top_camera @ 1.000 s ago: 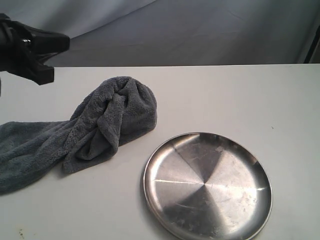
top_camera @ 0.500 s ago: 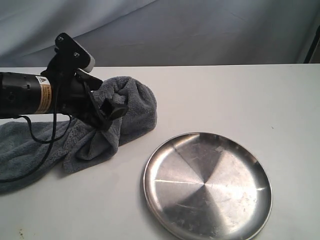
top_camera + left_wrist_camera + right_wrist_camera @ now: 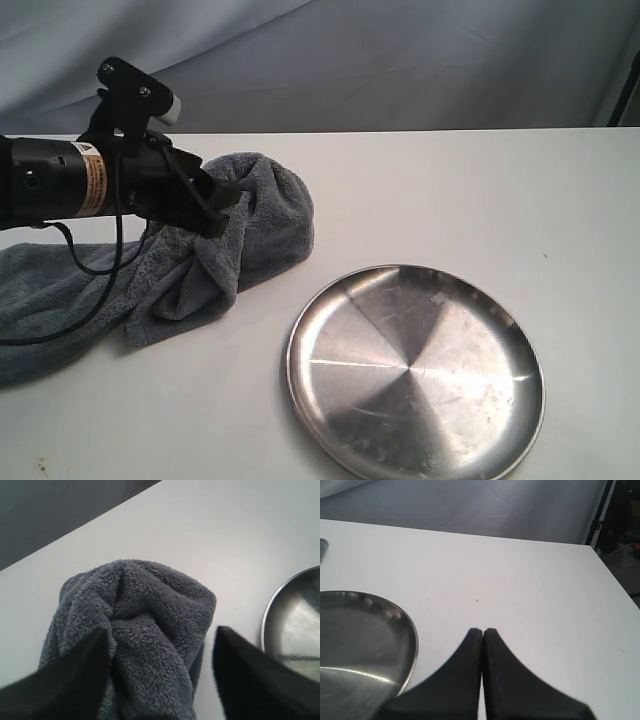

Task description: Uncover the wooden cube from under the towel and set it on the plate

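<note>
The dark grey towel point(image 3: 255, 215) lies bunched into a hump left of centre, its tail trailing off to the left edge. The wooden cube is hidden. My left gripper point(image 3: 222, 205) has come in from the left and stands open above the hump; in the left wrist view a towel fold point(image 3: 145, 635) shows between its spread fingers point(image 3: 85, 665). The silver plate point(image 3: 415, 372) rests at the front right with nothing on it. My right gripper point(image 3: 483, 630) is shut on nothing, over bare table beside the plate rim point(image 3: 412, 645); it does not appear in the exterior view.
The white table point(image 3: 480, 190) runs back to a grey cloth backdrop point(image 3: 400, 60). A table edge and dark clutter point(image 3: 620, 540) show at the far right in the right wrist view.
The left arm came in from the far left to the towel hump over the last second. In the last half second it rose slightly and drew back a little. Towel and plate have not moved.
</note>
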You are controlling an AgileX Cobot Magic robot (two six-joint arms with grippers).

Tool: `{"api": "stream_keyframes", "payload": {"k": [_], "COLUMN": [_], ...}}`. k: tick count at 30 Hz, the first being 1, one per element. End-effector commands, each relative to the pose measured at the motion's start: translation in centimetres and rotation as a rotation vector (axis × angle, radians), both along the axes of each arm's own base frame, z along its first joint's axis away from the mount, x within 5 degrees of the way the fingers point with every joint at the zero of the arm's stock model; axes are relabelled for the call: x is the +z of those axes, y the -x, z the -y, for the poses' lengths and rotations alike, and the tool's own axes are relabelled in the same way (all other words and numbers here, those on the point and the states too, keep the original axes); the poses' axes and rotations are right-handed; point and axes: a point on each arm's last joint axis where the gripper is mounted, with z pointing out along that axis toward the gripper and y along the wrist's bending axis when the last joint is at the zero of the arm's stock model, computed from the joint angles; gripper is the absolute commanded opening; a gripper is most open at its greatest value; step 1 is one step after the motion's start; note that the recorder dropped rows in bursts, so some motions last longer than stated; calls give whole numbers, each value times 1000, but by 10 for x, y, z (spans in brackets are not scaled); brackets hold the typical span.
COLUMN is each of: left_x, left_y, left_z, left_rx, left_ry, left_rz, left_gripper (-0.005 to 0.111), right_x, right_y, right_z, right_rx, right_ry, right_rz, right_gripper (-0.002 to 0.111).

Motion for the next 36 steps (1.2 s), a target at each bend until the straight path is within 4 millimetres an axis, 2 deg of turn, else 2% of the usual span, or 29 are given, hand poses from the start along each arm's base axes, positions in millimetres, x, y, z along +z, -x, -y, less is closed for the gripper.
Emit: {"api": "stream_keyframes", "payload": {"k": [1,3,9,14,18,21,26,28,30,32,34,36], "left_x": [2,2,2,3,3,-2,-18,-11,6,20,31,32], "left_y": [-1,-1,-1,-2,-14,-19,-28,-34,-41,-55,-77,-87], "left_z": [1,1,1,1,1,11,25,36,44,42,24,5], "left_rx": [26,26,-50,-15,47,39,-63,-134,-207,-141,91,294], "left_ry": [21,21,-67,-37,-33,92,130,203,256,219,83,-40], "left_rz": [-2,-2,65,54,41,-32,-100,-99,-51,18,105,143], "left_gripper": [20,0,0,0,0,0,0,0,0,0,0,0], "right_x": [0,0,0,0,0,0,0,0,0,0,0,0], "right_y": [0,0,0,0,0,0,0,0,0,0,0,0], "right_z": [0,0,0,0,0,0,0,0,0,0,0,0], "right_rx": [3,3,3,3,3,3,3,3,3,3,3,3], "right_ry": [-2,-2,-2,-2,-2,-2,-2,-2,-2,-2,-2,-2], "right_rz": [10,10,10,10,10,10,10,10,10,10,10,10], "right_gripper": [0,0,0,0,0,0,0,0,0,0,0,0]}}
